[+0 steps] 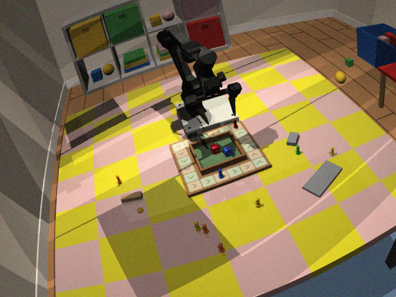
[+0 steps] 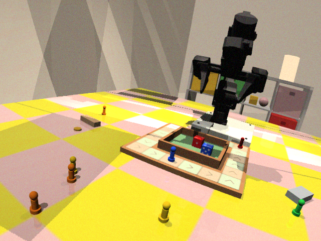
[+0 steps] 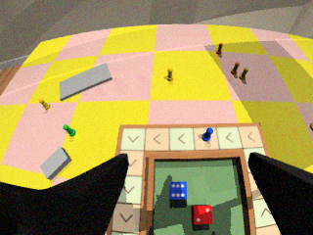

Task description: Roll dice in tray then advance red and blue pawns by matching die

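Observation:
The red die [image 1: 215, 148] [image 2: 197, 141] [image 3: 201, 214] and the blue die [image 1: 228, 151] [image 2: 207, 149] [image 3: 178, 190] are inside the tray [image 1: 223, 165] [image 2: 186, 156] [image 3: 196, 156], close together. From above, the blue die shows six pips and the red die two. The blue pawn [image 1: 220, 173] [image 2: 172, 153] [image 3: 207, 134] stands on the front row of the board [image 1: 234, 171] [image 2: 190, 166] [image 3: 133, 138], third square from the left corner in the top view. The red pawn [image 1: 234, 123] [image 2: 241, 143] stands at the back right corner. My gripper [image 1: 220, 119] [image 2: 220, 97] [image 3: 190, 160] is open and empty, above the board.
A green pawn [image 1: 297, 150] [image 2: 298, 207] [image 3: 69, 130] and a small grey block [image 1: 292, 138] [image 2: 299, 194] [image 3: 56, 163] are right of the board in the top view. A grey slab [image 1: 322, 178] [image 3: 85, 81], a brown block [image 1: 131, 197] [image 2: 90, 120] and several yellow and orange pawns lie farther out.

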### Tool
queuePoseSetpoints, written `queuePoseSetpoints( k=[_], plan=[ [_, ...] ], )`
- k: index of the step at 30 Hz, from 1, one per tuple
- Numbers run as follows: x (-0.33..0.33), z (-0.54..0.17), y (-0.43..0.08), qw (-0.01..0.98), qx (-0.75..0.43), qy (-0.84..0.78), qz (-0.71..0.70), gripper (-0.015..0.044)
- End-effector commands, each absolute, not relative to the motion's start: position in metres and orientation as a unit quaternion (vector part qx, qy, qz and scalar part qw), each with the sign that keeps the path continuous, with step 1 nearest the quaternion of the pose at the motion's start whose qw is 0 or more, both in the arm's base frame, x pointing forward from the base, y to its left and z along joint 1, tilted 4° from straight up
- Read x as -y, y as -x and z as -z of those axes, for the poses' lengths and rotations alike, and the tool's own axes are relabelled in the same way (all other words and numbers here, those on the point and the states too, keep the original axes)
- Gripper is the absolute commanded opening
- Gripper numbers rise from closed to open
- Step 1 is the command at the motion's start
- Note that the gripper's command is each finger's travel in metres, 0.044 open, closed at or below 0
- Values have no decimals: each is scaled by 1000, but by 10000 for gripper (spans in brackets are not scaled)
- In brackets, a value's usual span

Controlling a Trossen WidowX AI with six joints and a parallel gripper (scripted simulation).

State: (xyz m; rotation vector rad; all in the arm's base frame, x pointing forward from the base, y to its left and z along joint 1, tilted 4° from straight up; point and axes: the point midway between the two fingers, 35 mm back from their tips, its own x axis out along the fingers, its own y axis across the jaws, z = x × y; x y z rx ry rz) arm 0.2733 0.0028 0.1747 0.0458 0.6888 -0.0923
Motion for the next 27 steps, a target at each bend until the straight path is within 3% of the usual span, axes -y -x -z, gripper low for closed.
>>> queuePoseSetpoints(
  k=[1,13,17,26,27],
  plan=[
    [-3,-169,-281,916,-399,-22,43,440],
    [-2,-132,-299,747,-662,-41,31,440],
    [-1,-134,-298,764,-643,-38,35,440],
    [-76,-107,-206,739,-667,-75,52,204],
    [-81,-103,-193,736,-670,-78,56,200]
  ],
)
